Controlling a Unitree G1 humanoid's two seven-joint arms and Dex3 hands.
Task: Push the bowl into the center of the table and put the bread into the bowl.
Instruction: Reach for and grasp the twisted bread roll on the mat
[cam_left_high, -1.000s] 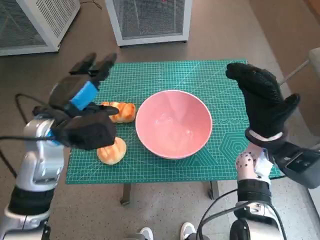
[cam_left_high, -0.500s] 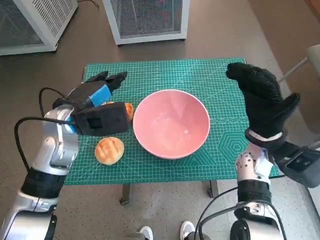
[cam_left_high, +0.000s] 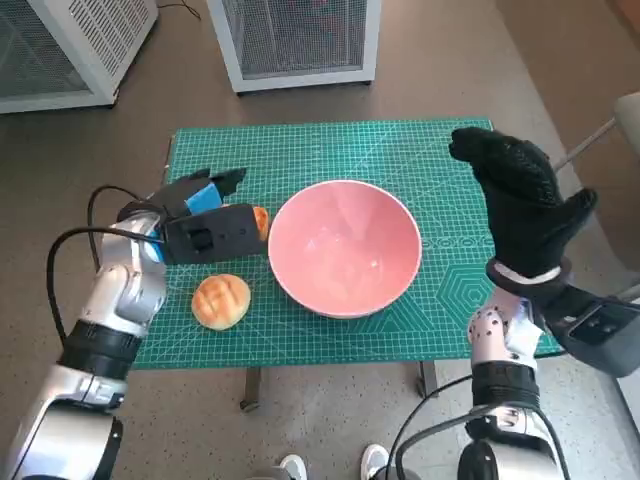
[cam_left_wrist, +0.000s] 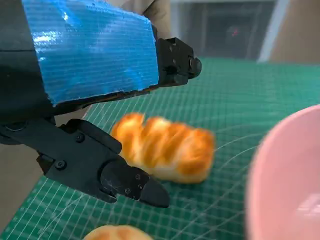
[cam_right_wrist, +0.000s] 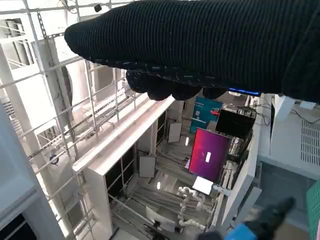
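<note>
A pink bowl (cam_left_high: 345, 247) sits near the middle of the green cutting mat (cam_left_high: 330, 150); its rim (cam_left_wrist: 285, 185) shows in the left wrist view. A long braided bread (cam_left_wrist: 162, 147) lies just left of the bowl, mostly hidden in the head view under my left hand (cam_left_high: 205, 215), with only its end (cam_left_high: 259, 221) showing. That hand hovers open over the bread, fingers (cam_left_wrist: 127, 181) spread on either side without touching it. A round bun (cam_left_high: 221, 300) lies nearer the front edge. My right hand (cam_left_high: 515, 205) is raised above the mat's right side, open and holding nothing.
The mat covers a small table with floor all round. Two white mesh cabinets (cam_left_high: 295, 40) stand beyond the far edge. A pale object (cam_left_high: 625, 105) shows at the right border. The right wrist view looks up at a hall's ceiling and racks.
My left hand has come down and toward the long bread, from high over the mat's left part to just above it. The right hand has stayed raised.
</note>
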